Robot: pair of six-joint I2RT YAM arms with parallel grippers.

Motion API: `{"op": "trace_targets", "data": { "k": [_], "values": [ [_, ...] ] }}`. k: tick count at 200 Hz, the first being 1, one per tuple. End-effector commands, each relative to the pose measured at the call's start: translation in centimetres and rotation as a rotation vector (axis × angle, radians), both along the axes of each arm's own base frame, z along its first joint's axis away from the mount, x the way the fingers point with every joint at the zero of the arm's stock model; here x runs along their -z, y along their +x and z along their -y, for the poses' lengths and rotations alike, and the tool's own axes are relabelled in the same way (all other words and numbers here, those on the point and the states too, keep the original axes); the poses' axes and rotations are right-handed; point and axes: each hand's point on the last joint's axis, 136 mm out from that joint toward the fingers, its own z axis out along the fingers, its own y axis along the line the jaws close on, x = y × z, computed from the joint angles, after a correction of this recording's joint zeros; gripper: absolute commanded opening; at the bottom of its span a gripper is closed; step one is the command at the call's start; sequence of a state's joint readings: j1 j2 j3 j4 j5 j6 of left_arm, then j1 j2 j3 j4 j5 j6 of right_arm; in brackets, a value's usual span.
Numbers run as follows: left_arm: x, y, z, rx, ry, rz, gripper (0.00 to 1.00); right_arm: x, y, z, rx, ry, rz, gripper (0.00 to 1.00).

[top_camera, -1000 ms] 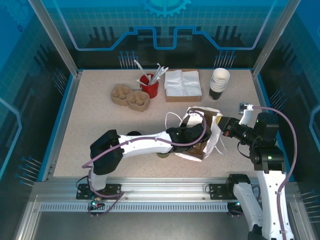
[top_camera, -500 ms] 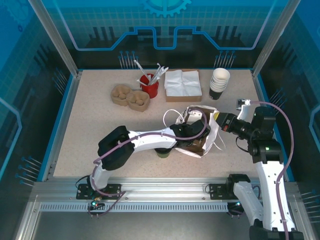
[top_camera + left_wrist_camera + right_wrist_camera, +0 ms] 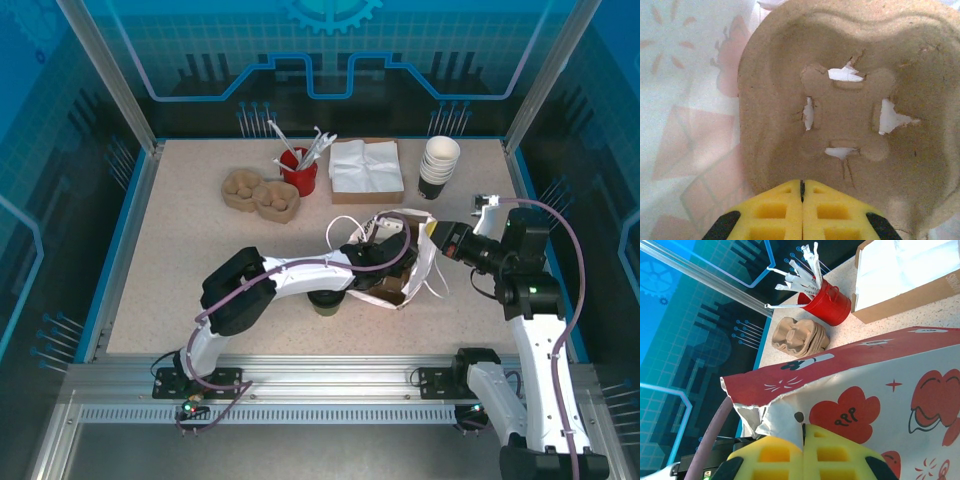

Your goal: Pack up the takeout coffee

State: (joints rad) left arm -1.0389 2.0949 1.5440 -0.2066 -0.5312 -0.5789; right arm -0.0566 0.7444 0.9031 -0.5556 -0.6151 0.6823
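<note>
The red-and-white paper bag (image 3: 415, 272) stands upright on the table's right-centre, mouth upward. My right gripper (image 3: 432, 238) is shut on its torn top edge; in the right wrist view the bag's (image 3: 880, 390) white flap runs between the right gripper's (image 3: 803, 432) yellow fingers. My left arm reaches into the bag. There the left gripper (image 3: 802, 182) is shut on the rim of a brown pulp cup carrier (image 3: 850, 115), whose brown edge shows in the bag's mouth (image 3: 393, 290). The takeout coffee (image 3: 325, 303), a small dark cup, stands under the left forearm, outside the bag.
At the back stand a stack of pulp carriers (image 3: 262, 194), a red cup of stirrers (image 3: 298, 172), a box of napkins (image 3: 366, 168) and a stack of lidless cups (image 3: 438, 165). The carriers (image 3: 800, 337), red cup (image 3: 827, 302) and box (image 3: 905, 275) lie beyond the bag.
The left arm has pushed further down, deeper into the bag. The right gripper has drawn the bag's edge a little back and left, and the bag has shifted with it.
</note>
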Motion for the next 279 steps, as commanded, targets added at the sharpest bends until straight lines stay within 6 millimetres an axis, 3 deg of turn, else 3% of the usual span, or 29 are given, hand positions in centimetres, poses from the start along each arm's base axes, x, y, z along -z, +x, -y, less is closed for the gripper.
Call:
{"op": "trace_targets", "data": {
  "k": [1,38,91,124,177,213,279],
  "values": [
    [3.5,-0.1,0.0,0.006,0.008,-0.075,0.09,-1.7,-0.5,-1.1,-0.059,0.035,0.033,0.00],
    [3.4,0.0,0.1,0.024,-0.006,-0.084,0.11,-1.5,-0.5,-1.1,-0.056,0.030,0.027,0.00],
    [-2.3,-1.4,-0.5,0.060,-0.088,-0.053,0.24,0.0,-0.3,0.2,0.023,-0.034,-0.009,0.00],
    [-5.0,-3.7,-0.2,0.146,-0.065,-0.032,0.45,0.4,-0.1,0.7,0.049,-0.063,-0.004,0.00],
    [-8.1,-5.3,-1.9,0.121,-0.151,0.001,0.47,0.6,-0.2,0.7,0.020,-0.111,0.052,0.00],
    [-11.2,-6.6,-1.3,0.197,-0.280,0.050,0.53,0.7,-0.2,0.7,0.019,-0.115,0.061,0.00],
    [-9.9,-5.3,0.5,0.175,-0.215,0.014,0.55,0.0,-0.2,0.5,0.022,-0.086,0.059,0.00]
  ]
}}
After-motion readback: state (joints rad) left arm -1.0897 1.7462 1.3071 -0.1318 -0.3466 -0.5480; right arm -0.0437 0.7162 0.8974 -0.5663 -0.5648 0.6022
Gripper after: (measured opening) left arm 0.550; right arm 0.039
